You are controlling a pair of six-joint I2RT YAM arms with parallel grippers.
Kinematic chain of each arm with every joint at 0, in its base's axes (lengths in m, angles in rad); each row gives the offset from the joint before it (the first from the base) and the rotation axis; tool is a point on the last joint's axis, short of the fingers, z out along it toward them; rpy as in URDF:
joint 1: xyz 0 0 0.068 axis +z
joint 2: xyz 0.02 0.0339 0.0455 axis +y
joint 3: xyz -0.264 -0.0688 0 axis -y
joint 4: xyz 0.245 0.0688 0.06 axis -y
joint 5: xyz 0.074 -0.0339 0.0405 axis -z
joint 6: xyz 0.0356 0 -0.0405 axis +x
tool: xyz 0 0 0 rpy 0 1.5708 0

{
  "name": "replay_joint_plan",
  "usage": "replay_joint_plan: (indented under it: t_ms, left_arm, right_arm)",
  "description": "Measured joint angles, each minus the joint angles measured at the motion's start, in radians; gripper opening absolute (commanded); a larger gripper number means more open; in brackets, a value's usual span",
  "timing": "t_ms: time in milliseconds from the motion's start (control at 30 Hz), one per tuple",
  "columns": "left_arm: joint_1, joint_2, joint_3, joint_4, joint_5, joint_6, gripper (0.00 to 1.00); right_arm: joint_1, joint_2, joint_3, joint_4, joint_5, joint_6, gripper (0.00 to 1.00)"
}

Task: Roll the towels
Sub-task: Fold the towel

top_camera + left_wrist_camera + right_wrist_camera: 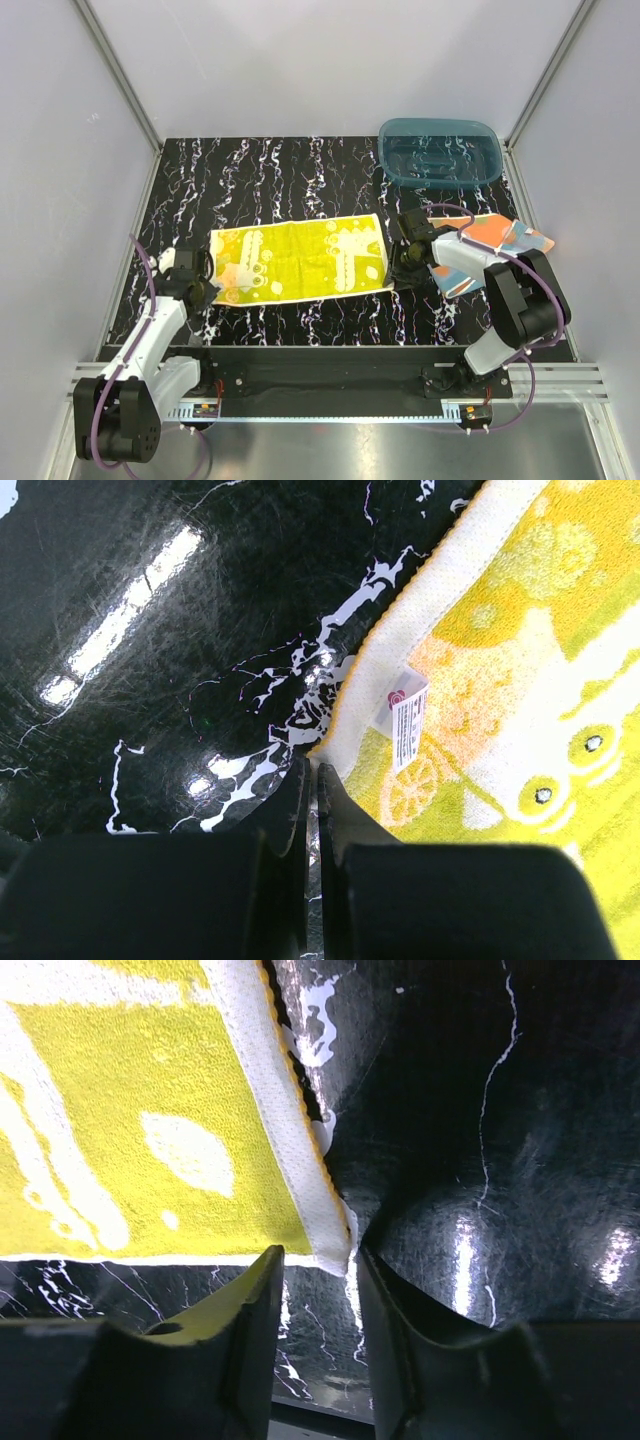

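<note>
Step in hand: corner grasp. The yellow towel point(300, 260) lies flat on the surface point(250, 180), with the orange towel point(485, 232) to its right. The left claw point(312, 772) is together at its left near corner. The right claw point(320, 1260) is apart, straddling the right near corner. Next: clamp, then roll.

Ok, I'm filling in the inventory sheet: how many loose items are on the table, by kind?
Towels: 2 (yellow towel, orange towel)
Tubs: 1 (teal tub)
Total: 3
</note>
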Motion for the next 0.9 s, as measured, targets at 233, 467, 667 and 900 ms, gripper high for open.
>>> replay_joint_plan:
  t_ms: [233, 467, 667, 900]
  left_arm:
    - [0.000, 0.000, 0.000, 0.005, 0.009, 0.004, 0.00]
    - [0.000, 0.024, 0.000, 0.032, 0.061, 0.023, 0.00]
    - [-0.005, 0.039, 0.006, 0.040, 0.133, 0.044, 0.00]
    - [-0.039, 0.050, 0.076, -0.002, 0.203, 0.053, 0.00]
  right_arm:
    - [0.000, 0.016, 0.000, 0.023, -0.023, 0.008, 0.07]
    - [-0.002, -0.023, -0.034, 0.037, -0.007, 0.021, 0.00]
    - [-0.031, -0.222, -0.095, -0.033, 0.069, 0.065, 0.00]
    - [-0.037, -0.440, -0.135, -0.120, 0.093, 0.139, 0.00]
